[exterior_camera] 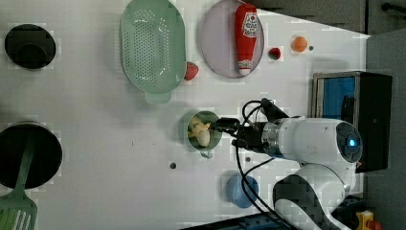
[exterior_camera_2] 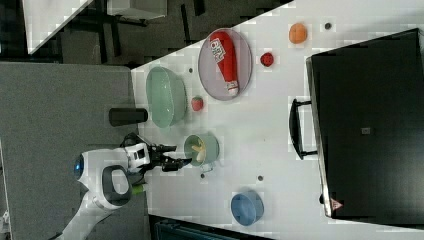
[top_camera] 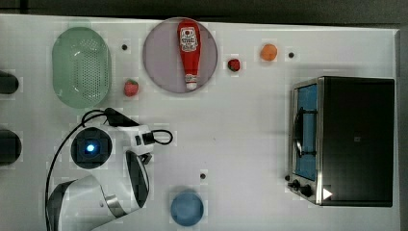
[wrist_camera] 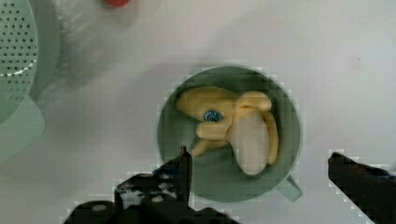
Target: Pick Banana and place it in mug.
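I see the banana (wrist_camera: 233,128) lying inside the mug (wrist_camera: 280,184), my gripper (wrist_camera: 259,163) spread apart and empty above its six-o'clock rim, so I judge placement done and only a straight lift clear remains.

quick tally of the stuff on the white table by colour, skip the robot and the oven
Green: 3, strainer, mug and spatula
Red: 3, ketchup bottle and two strawberries
Yellow: 1, banana, lying in the mug
Orange: 1, ball
Blue: 1, cup
Lilac: 1, plate under the bottle
Black: 2, containers
Total: 12
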